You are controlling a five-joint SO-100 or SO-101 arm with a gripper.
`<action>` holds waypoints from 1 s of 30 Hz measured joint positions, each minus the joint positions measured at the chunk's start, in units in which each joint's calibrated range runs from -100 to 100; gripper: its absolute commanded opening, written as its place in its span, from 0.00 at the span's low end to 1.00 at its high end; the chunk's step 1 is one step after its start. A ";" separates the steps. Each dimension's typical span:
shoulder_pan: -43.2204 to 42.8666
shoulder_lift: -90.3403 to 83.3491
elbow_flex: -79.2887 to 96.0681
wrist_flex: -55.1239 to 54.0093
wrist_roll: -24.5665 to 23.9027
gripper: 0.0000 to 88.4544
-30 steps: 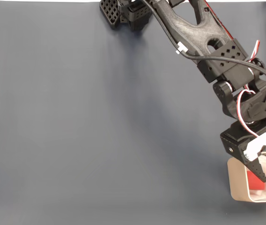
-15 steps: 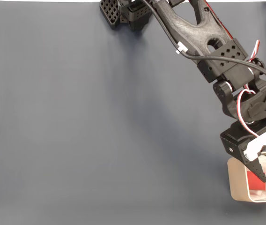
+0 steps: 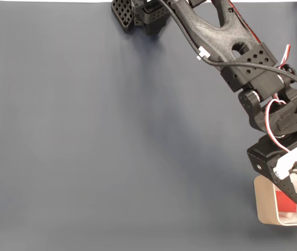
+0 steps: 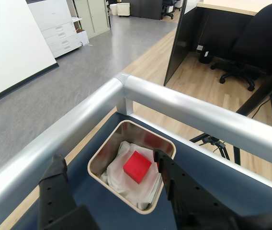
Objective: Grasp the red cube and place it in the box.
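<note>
Red cube (image 4: 137,167): lying on white lining inside box (image 4: 101,151)
Box: table corner, beside metal rail (image 4: 184,111)
Gripper (image 4: 111,174): jaws wide apart, empty, above box

The red cube (image 4: 137,167) is small, bright and matte; it lies on the white wrinkled lining inside the box (image 4: 103,149); the box is beige-grey, thin-walled, round-cornered, sitting on the dark surface.
</note>
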 measured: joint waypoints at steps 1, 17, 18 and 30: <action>0.00 0.00 0.00 0.00 0.00 0.46; 4.60 -10.16 8.95 -0.16 1.86 0.00; 6.01 -12.51 10.58 -0.16 1.71 0.00; 24.11 -51.50 50.18 -0.32 1.03 0.00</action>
